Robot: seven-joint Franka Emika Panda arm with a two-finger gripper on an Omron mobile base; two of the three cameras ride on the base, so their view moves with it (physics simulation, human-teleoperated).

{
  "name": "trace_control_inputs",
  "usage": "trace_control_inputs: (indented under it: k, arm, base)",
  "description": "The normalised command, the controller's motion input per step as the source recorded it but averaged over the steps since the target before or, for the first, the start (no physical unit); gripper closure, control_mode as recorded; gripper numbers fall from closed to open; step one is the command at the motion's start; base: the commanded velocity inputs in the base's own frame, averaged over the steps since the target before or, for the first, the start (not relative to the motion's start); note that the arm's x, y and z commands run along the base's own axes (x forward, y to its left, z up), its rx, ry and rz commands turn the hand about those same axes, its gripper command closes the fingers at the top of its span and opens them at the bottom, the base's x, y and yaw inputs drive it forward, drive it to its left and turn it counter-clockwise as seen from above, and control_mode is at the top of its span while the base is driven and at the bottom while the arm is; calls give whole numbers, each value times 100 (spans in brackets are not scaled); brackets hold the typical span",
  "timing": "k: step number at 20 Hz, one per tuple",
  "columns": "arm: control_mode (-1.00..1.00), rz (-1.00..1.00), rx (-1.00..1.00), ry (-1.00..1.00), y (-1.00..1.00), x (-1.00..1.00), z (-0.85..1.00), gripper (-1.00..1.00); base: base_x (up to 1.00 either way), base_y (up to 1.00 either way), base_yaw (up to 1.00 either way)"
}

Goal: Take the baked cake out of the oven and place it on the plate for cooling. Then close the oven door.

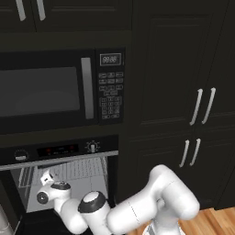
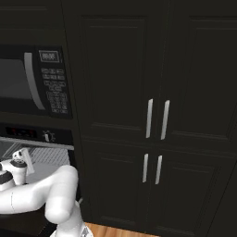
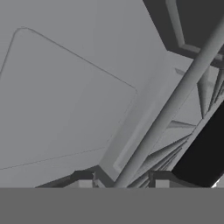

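the oven [image 1: 64, 176] is black and built into the wall, below the microwave [image 1: 59, 87]. it has a control strip [image 1: 59, 150] with a red display and round knobs; i count two knobs in the left base view. the oven is open, and its inside is pale grey with a silver wire rack [image 1: 80, 169] across the top part. the oven door cannot be made out clearly in these pictures. the cake i cannot find in any picture, so i cannot say where it is.

there is one microwave, black, with a keypad and one vertical handle. right of the oven stand dark cabinets [image 2: 155, 115] with four silver handles, two above and two below. a strip of wooden floor [image 1: 211, 222] shows at the bottom right.

the white arm reaches into the oven cavity, and the hand [image 3: 124, 186] is inside it, near the wire rack. in the hand view two dark fingertips [image 3: 85, 177] rise at the bottom, with a silver bar of the rack [image 3: 175, 103] running slantwise between them. the hand is not fully closed. whether it grasps the bar or anything else i cannot tell.
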Motion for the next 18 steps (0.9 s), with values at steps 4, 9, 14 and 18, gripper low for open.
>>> trace_control_inputs:
  k: [4,9,14,18]
  arm:
    - [-100,-1,-5,-1,1,-55,-67,100]
    - [-100,-1,-1,0,0,-59,-64,100]
    - [-100,-2,0,0,2,-63,-62,100]
    - [-100,-3,0,0,4,-65,-62,100]
  base:
    - [0,0,0]
    - [0,0,0]
    - [0,0,0]
    - [0,0,0]
